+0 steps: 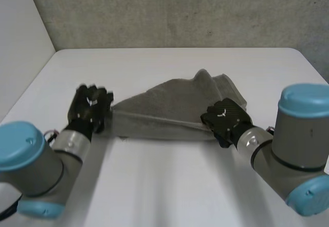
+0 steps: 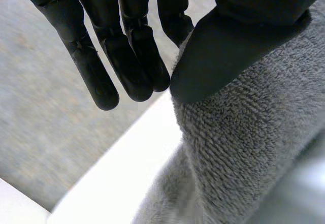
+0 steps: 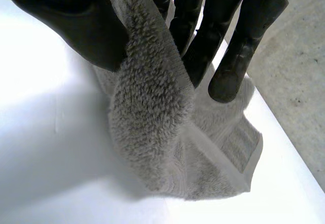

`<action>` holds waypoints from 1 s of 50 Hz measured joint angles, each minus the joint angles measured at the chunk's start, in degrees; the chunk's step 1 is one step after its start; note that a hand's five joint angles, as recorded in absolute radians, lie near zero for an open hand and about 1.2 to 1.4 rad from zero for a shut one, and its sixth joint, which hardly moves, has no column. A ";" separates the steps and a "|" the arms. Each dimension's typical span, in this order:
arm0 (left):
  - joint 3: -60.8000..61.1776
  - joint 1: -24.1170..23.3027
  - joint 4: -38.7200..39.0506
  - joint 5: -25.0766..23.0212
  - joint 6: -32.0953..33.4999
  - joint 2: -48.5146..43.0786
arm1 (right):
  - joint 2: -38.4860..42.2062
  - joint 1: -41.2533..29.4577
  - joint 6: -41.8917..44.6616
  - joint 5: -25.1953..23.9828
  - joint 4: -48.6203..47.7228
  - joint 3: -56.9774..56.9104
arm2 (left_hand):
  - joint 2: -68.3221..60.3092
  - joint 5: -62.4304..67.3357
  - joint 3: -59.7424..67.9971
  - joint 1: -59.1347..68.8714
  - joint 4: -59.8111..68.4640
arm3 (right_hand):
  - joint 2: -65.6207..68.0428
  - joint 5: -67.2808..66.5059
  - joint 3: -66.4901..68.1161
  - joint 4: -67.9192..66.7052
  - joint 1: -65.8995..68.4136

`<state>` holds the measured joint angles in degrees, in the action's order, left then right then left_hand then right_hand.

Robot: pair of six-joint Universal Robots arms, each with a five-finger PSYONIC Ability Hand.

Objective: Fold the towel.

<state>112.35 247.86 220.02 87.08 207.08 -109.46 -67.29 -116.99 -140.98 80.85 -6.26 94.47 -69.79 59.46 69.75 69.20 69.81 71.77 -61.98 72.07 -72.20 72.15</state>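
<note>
A grey towel [image 1: 172, 107] hangs rumpled and lifted between my two hands over the white table [image 1: 169, 186]. My left hand [image 1: 88, 107] holds its left corner. In the left wrist view the thumb [image 2: 223, 46] presses the towel [image 2: 244, 148] against the fingers [image 2: 101, 51]. My right hand [image 1: 226, 118] holds the towel's near right edge. In the right wrist view the towel's hem [image 3: 152, 112] runs up between thumb [image 3: 76, 26] and fingers [image 3: 203, 36], and the rest sags onto the table below. The towel's far right part lies bunched on the table behind my right hand.
A grey wall [image 1: 180, 11] stands just behind the table's far edge, and a white side wall [image 1: 20, 36] rises at the left. Bare tabletop lies in front of the towel between my two arms.
</note>
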 measured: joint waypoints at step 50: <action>5.25 1.59 1.99 -0.25 2.45 6.76 | 11.99 7.76 15.95 -22.14 29.89 -29.84 | 0.00 0.00 0.00 0.01 0.00 | -57.00 54.93 -55.98 56.79 -55.71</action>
<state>117.60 249.45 222.01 86.84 209.53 -102.70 -55.30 -109.22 -125.03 58.71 23.63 64.63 -69.79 59.46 69.75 69.22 69.81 14.77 -7.05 16.09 -15.41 16.44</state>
